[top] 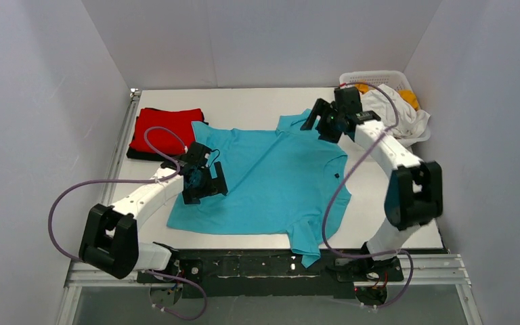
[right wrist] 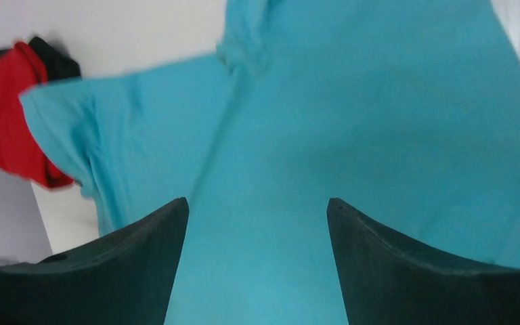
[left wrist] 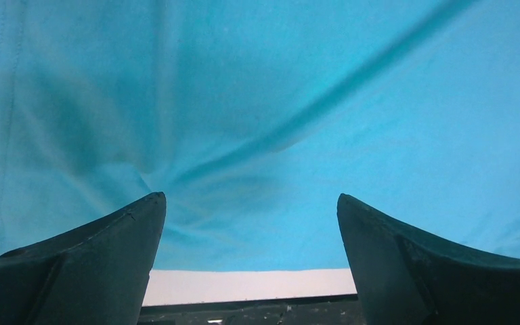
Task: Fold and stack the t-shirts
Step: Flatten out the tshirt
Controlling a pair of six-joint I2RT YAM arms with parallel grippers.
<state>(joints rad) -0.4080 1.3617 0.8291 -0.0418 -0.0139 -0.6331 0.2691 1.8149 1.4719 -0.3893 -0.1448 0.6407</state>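
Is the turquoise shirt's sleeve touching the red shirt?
Not touching. The right wrist view shows a hem corner of the turquoise shirt lying over the edge of the red shirt.

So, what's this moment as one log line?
turquoise t-shirt spread out | left fingers open over it | right fingers open over it | red t-shirt folded

white table (top: 244, 108), turquoise t-shirt (top: 271, 183), black t-shirt (top: 139, 156), basket (top: 376, 74)
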